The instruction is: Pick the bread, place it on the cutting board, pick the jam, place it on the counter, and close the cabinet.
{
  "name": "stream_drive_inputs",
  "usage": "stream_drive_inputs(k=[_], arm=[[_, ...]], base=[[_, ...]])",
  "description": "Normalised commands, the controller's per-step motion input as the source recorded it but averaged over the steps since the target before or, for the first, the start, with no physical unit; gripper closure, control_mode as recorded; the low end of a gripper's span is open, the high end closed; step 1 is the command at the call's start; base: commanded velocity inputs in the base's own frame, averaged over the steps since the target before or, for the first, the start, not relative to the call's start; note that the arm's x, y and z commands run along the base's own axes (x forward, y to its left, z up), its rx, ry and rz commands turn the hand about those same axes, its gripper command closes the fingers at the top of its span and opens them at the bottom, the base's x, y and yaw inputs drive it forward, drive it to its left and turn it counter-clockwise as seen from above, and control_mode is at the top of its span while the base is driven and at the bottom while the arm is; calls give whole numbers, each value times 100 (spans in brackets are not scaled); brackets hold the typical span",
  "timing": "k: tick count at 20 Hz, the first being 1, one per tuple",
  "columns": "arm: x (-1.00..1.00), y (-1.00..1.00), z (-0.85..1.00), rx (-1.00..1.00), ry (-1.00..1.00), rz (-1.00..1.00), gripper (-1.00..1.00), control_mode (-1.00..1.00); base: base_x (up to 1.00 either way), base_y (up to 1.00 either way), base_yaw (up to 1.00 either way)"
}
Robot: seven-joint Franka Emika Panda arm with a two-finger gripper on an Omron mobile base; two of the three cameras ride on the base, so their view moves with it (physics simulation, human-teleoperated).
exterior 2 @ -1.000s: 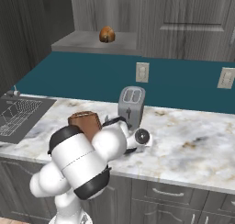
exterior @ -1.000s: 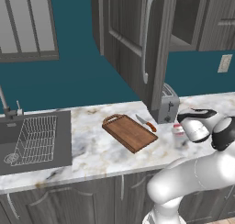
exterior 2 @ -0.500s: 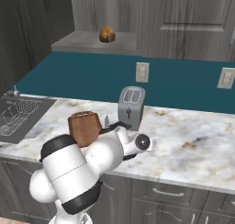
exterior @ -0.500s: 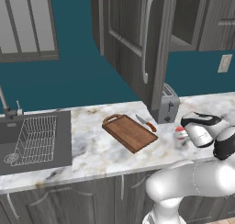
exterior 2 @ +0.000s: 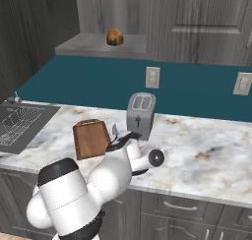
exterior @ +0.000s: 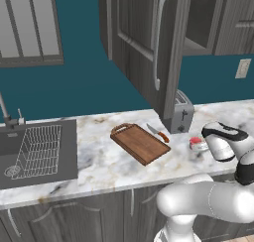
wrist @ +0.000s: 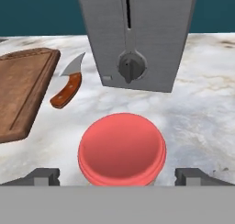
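Observation:
The jam (wrist: 122,149), a squat jar seen by its red lid, stands on the counter (wrist: 202,113) right in front of the toaster (wrist: 137,39). My gripper (wrist: 118,177) is open, with one fingertip on each side of the jar and neither touching it. From the left base view the jam (exterior: 198,144) sits just left of my gripper (exterior: 206,139). The bread (exterior 2: 114,36), a golden-brown bun, rests on the shelf inside the cabinet (exterior 2: 113,8). Its door (exterior: 139,32) hangs open over the counter. Left of the jar lies the wooden cutting board (exterior: 140,143) (exterior 2: 91,138), bare.
A knife (exterior: 158,133) with a red-brown handle lies between the board and the toaster (exterior: 179,114). A sink with a wire rack (exterior: 39,149) takes the counter's left end. The marbled worktop (exterior 2: 206,155) runs on to the right of the toaster.
My arm has swung its elbow right and lower, and the hand has edged slightly right beside the jam. Board and bread have stayed put.

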Motion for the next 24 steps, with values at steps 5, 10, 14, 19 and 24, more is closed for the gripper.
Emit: stream_drive_inputs(k=[5,10,14,19,24], arm=[[-1,0,29,0,-7,3,-100,-100],[0,0,31,0,0,0,-100,-100],[-7,1,43,0,0,0,-100,-100],[-11,4,44,0,0,0,-100,-100],[-15,3,37,0,0,0,-100,-100]], base=[[0,0,0],[0,0,0],[0,0,0],[0,0,0],[0,0,0]])
